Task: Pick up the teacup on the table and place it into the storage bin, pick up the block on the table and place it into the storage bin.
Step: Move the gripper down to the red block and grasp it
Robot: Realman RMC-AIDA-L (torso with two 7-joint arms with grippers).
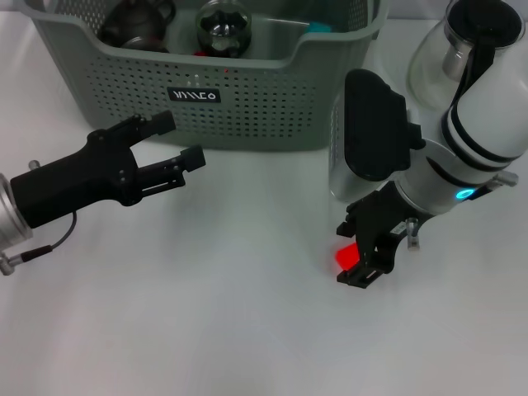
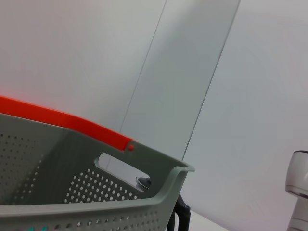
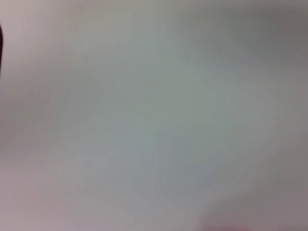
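Note:
The red block (image 1: 346, 256) lies on the white table at the right. My right gripper (image 1: 356, 252) points down over it, open, with one finger on each side of the block. The grey-green storage bin (image 1: 247, 111) with perforated walls and a black label stands at the back; its wall also shows in the left wrist view (image 2: 96, 192). A dark teacup-like vessel (image 1: 136, 23) and a round glass item (image 1: 223, 29) lie inside the bin. My left gripper (image 1: 177, 142) is open and empty, hovering just in front of the bin's front wall. The right wrist view shows only bare pale surface.
A glass jug (image 1: 450, 49) stands at the back right, beside the bin. A silvery cylinder (image 1: 337, 157) is mounted on my right arm. An orange strip (image 2: 62, 120) runs along the bin's far rim. White table stretches across the front.

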